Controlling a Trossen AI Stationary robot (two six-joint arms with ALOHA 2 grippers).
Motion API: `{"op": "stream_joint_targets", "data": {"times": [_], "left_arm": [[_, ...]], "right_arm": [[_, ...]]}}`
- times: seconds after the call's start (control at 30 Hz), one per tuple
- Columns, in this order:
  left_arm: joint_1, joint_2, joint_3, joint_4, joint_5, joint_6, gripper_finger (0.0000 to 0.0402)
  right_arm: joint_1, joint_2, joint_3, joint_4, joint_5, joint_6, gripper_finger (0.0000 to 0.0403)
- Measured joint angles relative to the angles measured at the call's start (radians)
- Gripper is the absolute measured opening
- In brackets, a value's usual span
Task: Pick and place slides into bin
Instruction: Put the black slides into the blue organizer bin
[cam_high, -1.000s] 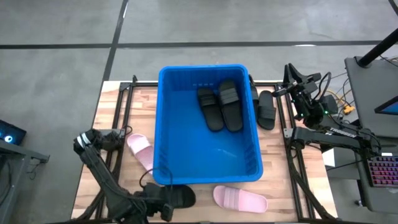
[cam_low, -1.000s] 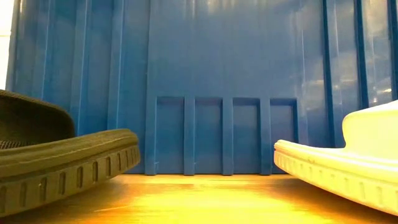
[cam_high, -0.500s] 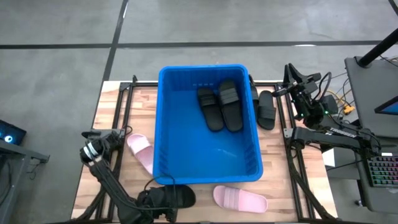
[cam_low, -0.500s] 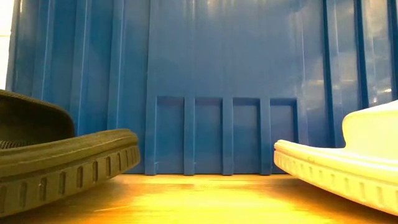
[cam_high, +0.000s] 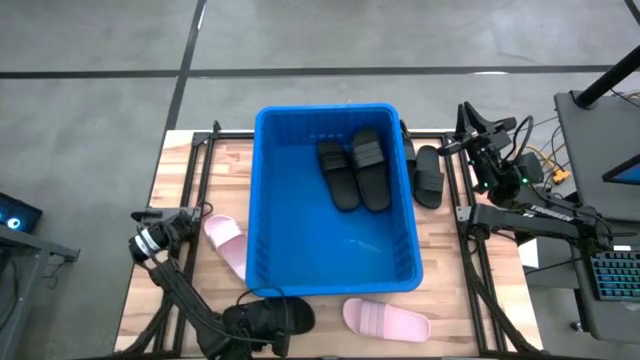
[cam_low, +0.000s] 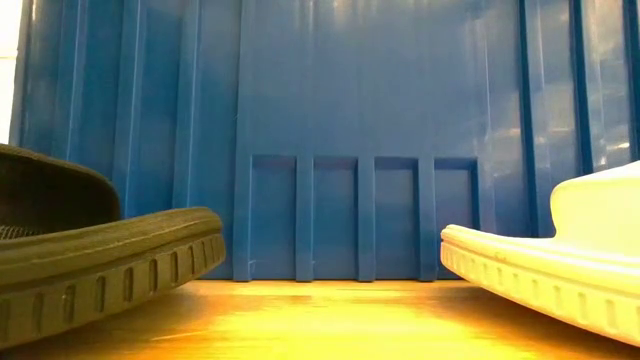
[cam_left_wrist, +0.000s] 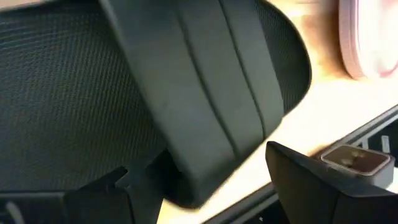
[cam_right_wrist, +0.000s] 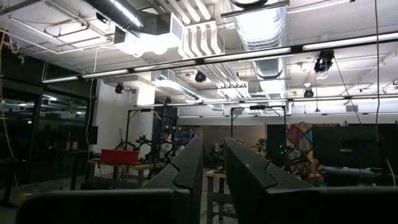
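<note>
Light wooden surface (cam_high: 180, 180), large bright blue plastic bin (cam_high: 335, 265) at centre holding two matte black slides (cam_high: 354, 168), left hand (cam_high: 262, 325) at near edge straddling black slide (cam_left_wrist: 205, 106), grip unclear, right hand (cam_right_wrist: 211, 180) narrow, raised at far right, pale pink slides (cam_high: 385, 320) beside bin

Even overhead light in the high view; warm glare on the tabletop (cam_low: 330, 325), left-wrist close-up soft.

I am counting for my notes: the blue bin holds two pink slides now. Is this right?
Not quite. In the high view the two slides inside the blue bin are black, not pink. The pink slides lie outside it on the table.
</note>
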Motion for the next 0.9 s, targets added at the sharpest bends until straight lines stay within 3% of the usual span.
{"op": "stream_joint_targets", "data": {"times": [0.13,0.27,0.4,0.6,0.9], "left_arm": [[0.007,0.0,-0.011,0.053,-0.017,0.029,0.0245],[0.012,-0.002,-0.013,0.056,-0.037,0.036,0.0212],[0.011,-0.007,-0.013,0.083,-0.044,0.06,0.0147],[0.014,-0.01,-0.011,0.11,-0.036,0.075,0.0018],[0.017,-0.053,-0.013,0.155,-0.018,0.182,0.0003]], "right_arm": [[0.0,0.0,0.0,0.0,0.0,-0.005,0.0057],[0.0,0.0,0.0,0.0,0.0,-0.005,0.0057],[0.0,0.0,0.0,0.0,0.0,-0.007,0.0057],[0.0,0.0,0.0,0.0,0.0,-0.007,0.0057],[0.0,0.0,0.0,0.0,0.0,-0.007,0.0057]]}}
